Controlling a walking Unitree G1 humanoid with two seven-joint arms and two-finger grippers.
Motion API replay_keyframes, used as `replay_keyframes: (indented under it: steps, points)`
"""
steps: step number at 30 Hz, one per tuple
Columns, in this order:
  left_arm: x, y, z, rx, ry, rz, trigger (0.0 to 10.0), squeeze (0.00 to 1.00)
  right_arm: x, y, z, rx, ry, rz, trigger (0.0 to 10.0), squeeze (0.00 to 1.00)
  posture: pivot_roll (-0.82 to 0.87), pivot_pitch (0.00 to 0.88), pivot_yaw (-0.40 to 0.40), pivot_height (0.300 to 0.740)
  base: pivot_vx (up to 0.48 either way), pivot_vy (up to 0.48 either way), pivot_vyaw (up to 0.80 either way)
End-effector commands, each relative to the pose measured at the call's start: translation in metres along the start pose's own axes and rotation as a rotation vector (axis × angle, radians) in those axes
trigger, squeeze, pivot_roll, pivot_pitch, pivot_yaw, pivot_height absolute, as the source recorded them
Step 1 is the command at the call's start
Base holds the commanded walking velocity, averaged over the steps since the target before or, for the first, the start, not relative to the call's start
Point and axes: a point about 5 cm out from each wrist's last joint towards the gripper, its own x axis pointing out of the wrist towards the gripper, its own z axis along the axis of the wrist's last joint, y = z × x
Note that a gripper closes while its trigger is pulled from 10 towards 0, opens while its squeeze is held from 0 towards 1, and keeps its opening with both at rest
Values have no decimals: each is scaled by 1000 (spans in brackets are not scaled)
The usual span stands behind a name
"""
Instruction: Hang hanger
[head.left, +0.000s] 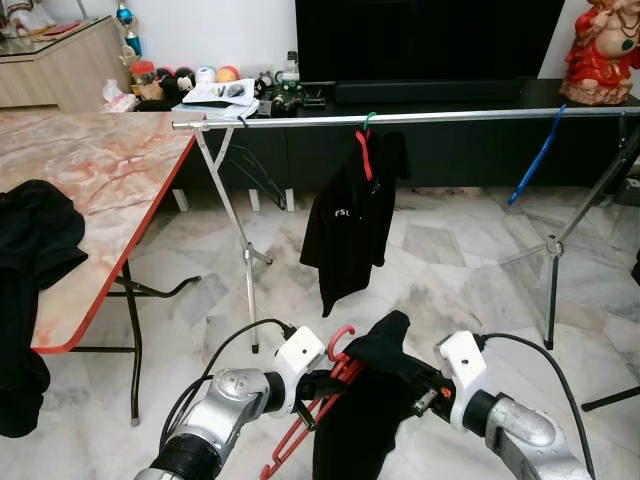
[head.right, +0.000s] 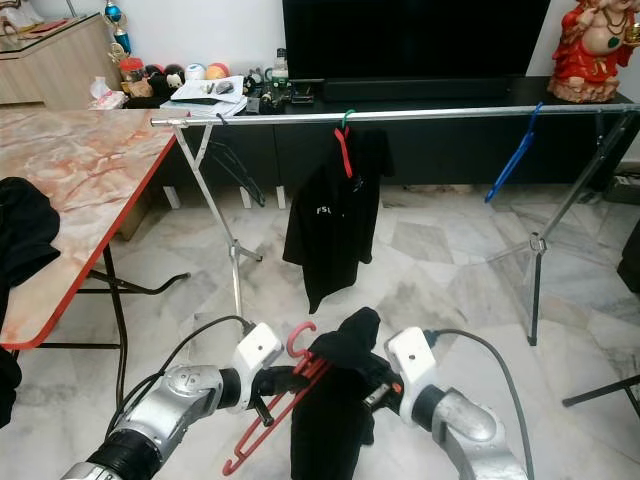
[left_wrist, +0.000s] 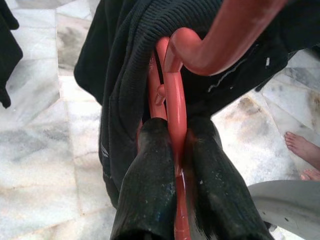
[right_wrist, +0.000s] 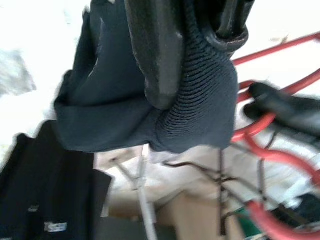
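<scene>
Low in front of me my left gripper (head.left: 322, 385) is shut on a red hanger (head.left: 310, 420), its two black fingers (left_wrist: 150, 180) pinching the neck just under the hook (left_wrist: 220, 35). A black garment (head.left: 370, 400) drapes over that hanger. My right gripper (head.left: 425, 392) is shut on the garment's ribbed collar (right_wrist: 200, 100), right beside the hanger. Ahead runs a silver clothes rail (head.left: 400, 118). On it hang a black shirt (head.left: 350, 235) on a green hanger, and a bare blue hanger (head.left: 535, 160).
A marble-patterned table (head.left: 90, 190) with a red edge stands at my left, with black clothes (head.left: 30, 270) piled on it. Behind the rail is a dark TV console (head.left: 450, 100) with clutter and a red statue (head.left: 603, 50). A person's bare foot (left_wrist: 302, 147) rests on the marble floor.
</scene>
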Motion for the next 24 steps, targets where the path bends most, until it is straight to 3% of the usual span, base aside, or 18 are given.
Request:
replay_keyframes:
  steps: [1, 6, 7, 8, 16, 18, 20, 22, 24]
  points:
    - [-2, 6, 6, -4, -35, 26, 10000, 0, 2, -4, 13, 2, -66, -41, 10000, 0, -32, 77, 72, 740, 0, 0, 0]
    - [-1, 5, 6, -10, -41, 25, 10000, 0, 6, 9, 29, -2, -184, 60, 10000, 0, -31, 76, 72, 740, 0, 0, 0]
    - [-1, 4, 6, -13, -41, 21, 10000, 0, 5, 15, 33, 6, -209, 108, 10000, 0, -31, 74, 71, 740, 0, 0, 0]
    - [-1, 3, 5, -15, -38, 11, 10000, 0, 1, 29, 40, 11, -257, 234, 10000, 0, -31, 73, 70, 740, 0, 0, 0]
    - [0, 1, 3, -21, -28, -10, 10000, 0, -12, 55, 51, 4, -300, 477, 10000, 0, -38, 68, 68, 740, 0, 0, 0]
    - [0, 1, 3, -22, -28, -11, 10000, 0, -10, 53, 49, -6, -290, 453, 10000, 0, -38, 67, 67, 740, 0, 0, 0]
    - [0, 0, 3, -23, -30, -13, 10000, 0, -1, 31, 34, -41, -211, 266, 10000, 0, -38, 67, 67, 740, 0, 0, 0]
    - [1, 0, 3, -22, -30, -13, 10000, 0, 1, 23, 31, -64, -185, 203, 10000, 0, -36, 66, 67, 740, 0, 0, 0]
    - [0, 1, 3, -22, -31, -11, 10000, 0, 2, 3, 26, -57, -145, 55, 10000, 0, -37, 65, 66, 740, 0, 0, 0]
